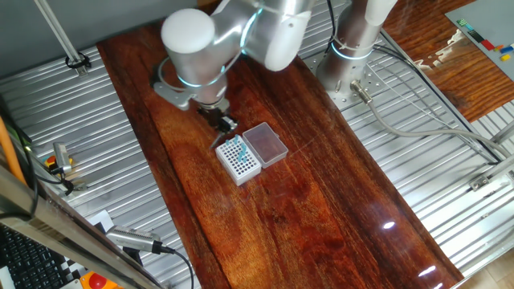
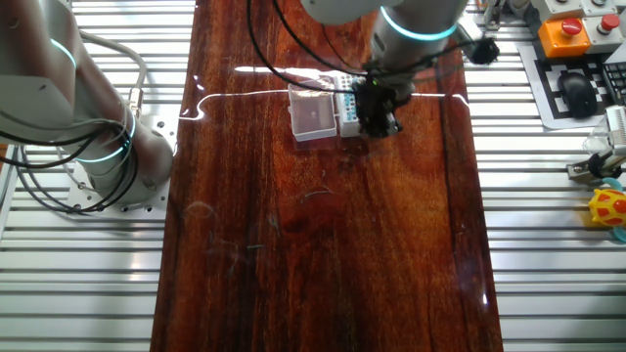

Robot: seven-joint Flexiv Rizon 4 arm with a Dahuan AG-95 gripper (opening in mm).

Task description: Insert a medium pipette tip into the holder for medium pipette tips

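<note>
1. Teal pipette tips were visible in the holder (one in the gripper (image 1: pixel 227 124) would be too tiny to tell).
2. Gripper hovered over the holder (image 1: pixel 239 158), lid flipped open; grip state unclear.
3. Insertion looked unfinished.

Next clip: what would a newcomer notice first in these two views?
The silver arm bends low over the dark wooden table, its black claw right at the white box. The box shows a grid of holes with some teal tips, and its clear lid lies open beside it. Whether the claw holds a tip is too small to tell.
</note>
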